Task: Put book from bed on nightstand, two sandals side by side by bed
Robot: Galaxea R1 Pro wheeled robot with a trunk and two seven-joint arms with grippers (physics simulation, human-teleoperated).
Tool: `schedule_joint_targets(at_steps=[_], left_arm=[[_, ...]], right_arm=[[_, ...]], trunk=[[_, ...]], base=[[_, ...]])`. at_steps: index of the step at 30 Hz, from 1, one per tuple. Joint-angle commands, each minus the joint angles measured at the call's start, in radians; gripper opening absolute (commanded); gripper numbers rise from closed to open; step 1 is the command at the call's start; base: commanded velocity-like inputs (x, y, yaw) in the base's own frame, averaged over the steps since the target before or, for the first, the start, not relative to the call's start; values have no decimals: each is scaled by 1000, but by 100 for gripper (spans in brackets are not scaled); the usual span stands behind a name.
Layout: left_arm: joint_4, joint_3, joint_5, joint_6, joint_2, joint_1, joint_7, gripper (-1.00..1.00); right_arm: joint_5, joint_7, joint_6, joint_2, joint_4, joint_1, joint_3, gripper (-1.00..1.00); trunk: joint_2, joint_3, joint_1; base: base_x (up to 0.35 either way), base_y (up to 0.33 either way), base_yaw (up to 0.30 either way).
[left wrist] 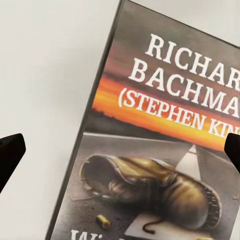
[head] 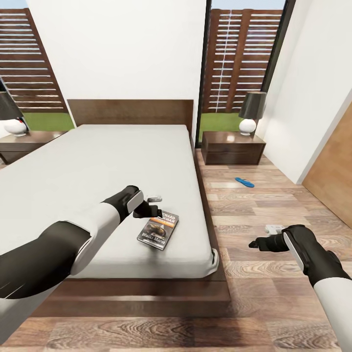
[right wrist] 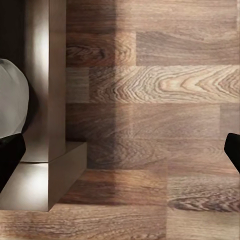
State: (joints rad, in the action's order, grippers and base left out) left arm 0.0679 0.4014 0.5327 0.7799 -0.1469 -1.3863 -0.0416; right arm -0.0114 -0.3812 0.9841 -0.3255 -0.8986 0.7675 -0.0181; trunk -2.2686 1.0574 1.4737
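The book (head: pixel 158 230) lies flat on the off-white mattress of the bed (head: pixel 88 166), near its foot on the right side. Its cover, with white lettering, an orange band and a worn boot, lies close beneath my left gripper (left wrist: pixel 120 150). In the head view my left gripper (head: pixel 156 206) hovers at the book's upper edge, open, with nothing between its fingers. One blue sandal (head: pixel 244 182) lies on the floor to the right of the bed, in front of the right nightstand (head: pixel 233 146). Over the floor right of the bed's foot, my right gripper (head: pixel 263 235) is open and empty.
A second nightstand (head: pixel 24 142) with a lamp stands left of the bed. A black-shaded lamp (head: pixel 250 113) sits on the right nightstand. The dark wood bed frame corner (right wrist: pixel 47 165) lies close to my right gripper (right wrist: pixel 120 150). Wood-plank floor (head: pixel 274 205) stretches between bed and right wall.
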Motion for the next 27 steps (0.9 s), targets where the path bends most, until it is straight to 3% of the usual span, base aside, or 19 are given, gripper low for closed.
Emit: schedule_joint_targets(at_steps=[1,4,13,27], left_arm=[[1,7,10,4,0,0,-4,100],[1,7,10,4,-1,0,-4,100],[1,7,10,4,-3,0,-4,100],[1,7,10,4,-4,0,-4,100]], right_arm=[[-1,-1,4,-1,-1,1,-2,100],[-1,-1,4,-1,-1,1,-2,100],[-1,-2,4,-1,-1,0,-2,100],[-1,-1,5,-1,-1,0,-2,100]], trunk=[[0,1,0],[0,1,0],[-63,29,34],[-63,29,34]], base=[[0,0,0],[0,0,0],[0,0,0],[0,0,0]])
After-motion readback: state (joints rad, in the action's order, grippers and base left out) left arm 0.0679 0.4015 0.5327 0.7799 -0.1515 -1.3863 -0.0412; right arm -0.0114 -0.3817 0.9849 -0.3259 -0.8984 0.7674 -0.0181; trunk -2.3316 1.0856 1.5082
